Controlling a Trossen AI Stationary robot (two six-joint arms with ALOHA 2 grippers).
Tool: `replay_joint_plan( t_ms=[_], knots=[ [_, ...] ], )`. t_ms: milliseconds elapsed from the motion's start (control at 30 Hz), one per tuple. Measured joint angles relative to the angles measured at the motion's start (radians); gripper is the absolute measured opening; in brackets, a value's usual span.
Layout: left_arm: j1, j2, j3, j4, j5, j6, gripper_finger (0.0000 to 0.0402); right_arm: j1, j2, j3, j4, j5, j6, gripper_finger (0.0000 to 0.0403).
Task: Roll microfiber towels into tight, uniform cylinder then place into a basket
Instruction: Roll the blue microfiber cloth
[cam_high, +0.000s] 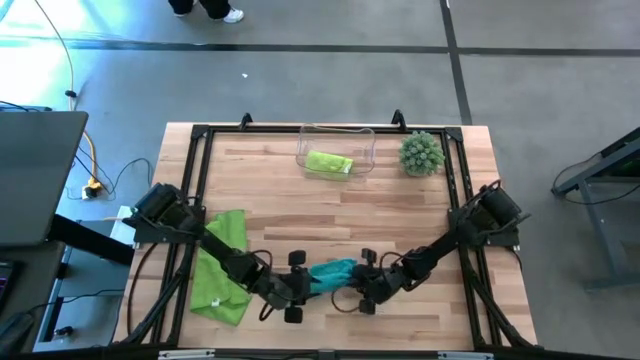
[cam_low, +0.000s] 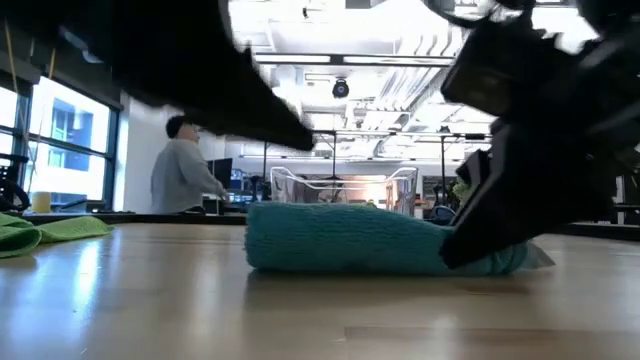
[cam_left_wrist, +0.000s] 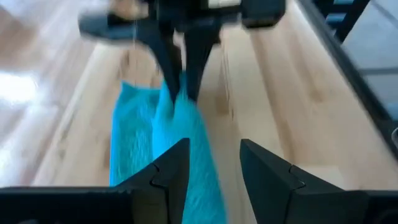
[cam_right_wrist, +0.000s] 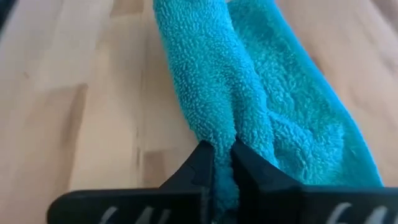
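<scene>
This is looking like a big office or lab: ceiling lights (cam_low: 400, 75) are shining, a person (cam_low: 183, 170) is standing by desks, and cables (cam_high: 95, 165) are lying on the grey floor (cam_high: 330, 90).

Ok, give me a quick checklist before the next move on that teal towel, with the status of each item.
1. Right gripper shut on the teal towel: ok.
2. Left gripper gripping the towel: not ok, open at its other end.
3. Towel in a tight, uniform cylinder: not ok, looks loosely folded.
4. Basket has room: ok, one rolled green towel inside.
5. Flat green towel clear of the work: ok.
</scene>
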Motion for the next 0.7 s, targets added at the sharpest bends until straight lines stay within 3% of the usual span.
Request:
replay_joint_plan(
  t_ms=[167,467,600,700],
  knots=[
    [-0.01,-0.013,0.0,0.007,-0.019,0.014,0.0131,-0.063,-0.024,-0.001,0.001,-0.153,0.127,0.0005],
    [-0.01,0.08,0.001,0.055,-0.065,-0.01,0.0131,-0.193,-0.067,-0.006,-0.017,-0.462,0.262,0.0006],
    [-0.01,0.113,0.002,0.057,-0.161,0.039,0.0131,-0.231,-0.067,-0.006,-0.016,-0.536,0.277,0.0006],
    [-0.002,0.136,0.002,0.056,-0.176,0.082,0.0131,-0.247,-0.067,-0.006,-0.016,-0.563,0.278,0.0006]
  ],
)
